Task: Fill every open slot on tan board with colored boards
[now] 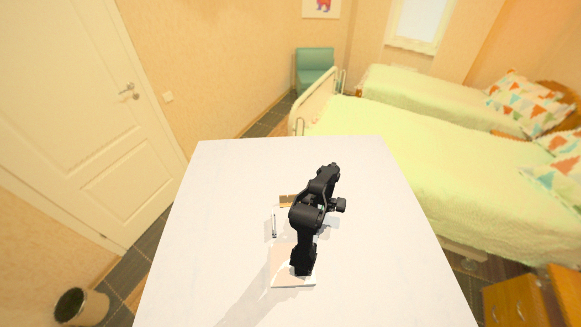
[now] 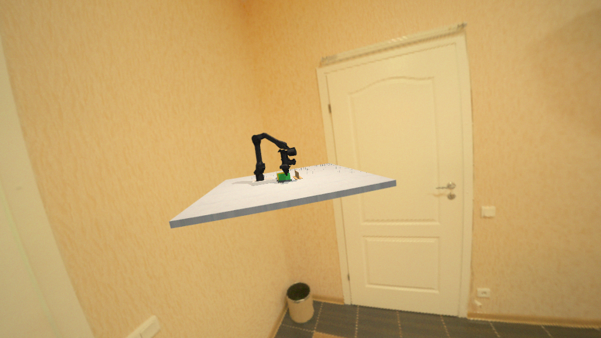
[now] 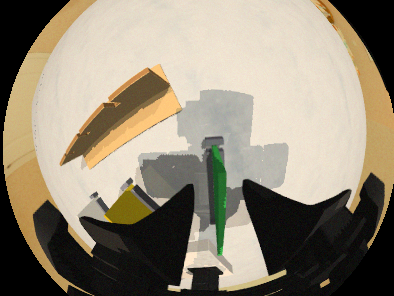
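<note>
The standing tan board (image 1: 286,200) (image 2: 297,174) (image 3: 131,102) has two notches visible in its top edge, both empty. The green board (image 3: 219,192) (image 2: 284,178) stands upright in its dark holder, seen nearly edge-on in the wrist view. My gripper (image 3: 218,187) (image 2: 286,173) is open above the holder, with one finger on each side of the green board and gaps on both sides. The yellow board (image 3: 126,209) stands in its own holder, partly hidden by the left finger. A pale grey board (image 3: 92,209) stands left of it. In the top view the arm hides my fingertips.
The pale base plate (image 1: 282,262) lies under the arm's base (image 1: 304,260). In the top view, a narrow holder (image 1: 275,225) stands left of the arm, nearer the base than the tan board. The tan board is ahead and left of the green board in the wrist view.
</note>
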Controlling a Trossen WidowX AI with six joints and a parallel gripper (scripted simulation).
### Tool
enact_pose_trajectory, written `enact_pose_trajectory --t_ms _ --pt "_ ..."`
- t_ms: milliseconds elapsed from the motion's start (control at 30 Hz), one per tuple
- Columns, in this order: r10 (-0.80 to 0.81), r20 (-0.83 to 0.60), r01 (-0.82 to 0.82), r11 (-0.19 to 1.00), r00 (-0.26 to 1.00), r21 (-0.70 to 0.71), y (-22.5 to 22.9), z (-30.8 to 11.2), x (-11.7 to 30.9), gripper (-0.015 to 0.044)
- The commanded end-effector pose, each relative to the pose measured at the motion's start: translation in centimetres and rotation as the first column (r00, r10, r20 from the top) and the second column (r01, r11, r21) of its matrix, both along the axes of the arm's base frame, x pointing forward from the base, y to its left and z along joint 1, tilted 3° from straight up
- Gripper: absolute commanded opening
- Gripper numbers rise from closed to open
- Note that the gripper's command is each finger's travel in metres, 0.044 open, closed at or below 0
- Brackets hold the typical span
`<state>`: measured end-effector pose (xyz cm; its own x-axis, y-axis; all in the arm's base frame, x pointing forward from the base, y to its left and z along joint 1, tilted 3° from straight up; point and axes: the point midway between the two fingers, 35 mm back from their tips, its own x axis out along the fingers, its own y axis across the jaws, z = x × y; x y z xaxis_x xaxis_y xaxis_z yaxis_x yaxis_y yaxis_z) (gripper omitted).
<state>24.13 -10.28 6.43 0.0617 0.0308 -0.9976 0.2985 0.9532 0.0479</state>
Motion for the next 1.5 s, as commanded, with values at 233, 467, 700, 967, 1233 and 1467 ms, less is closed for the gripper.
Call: enact_pose_trajectory --t_ms 233,467,700,967,1233,1467 --pt "-0.002 -0.012 0.002 1.000 1.000 0.001 0.1 -1.8 -0.2 0.0184" --pt "-0.002 -0.012 0.002 1.000 1.000 0.001 0.1 -2.7 -0.1 0.0184" --pt "-0.002 -0.012 0.002 1.000 1.000 0.001 0.1 -2.7 -0.1 0.0000" --pt "-0.002 -0.012 0.002 1.000 1.000 0.001 0.1 -2.7 -0.1 0.0000" --pt "-0.002 -0.012 0.002 1.000 1.000 0.001 0.1 -1.4 -0.2 0.0000" --pt "-0.002 -0.012 0.002 1.000 1.000 0.001 0.0 0.0 -0.3 0.0000"
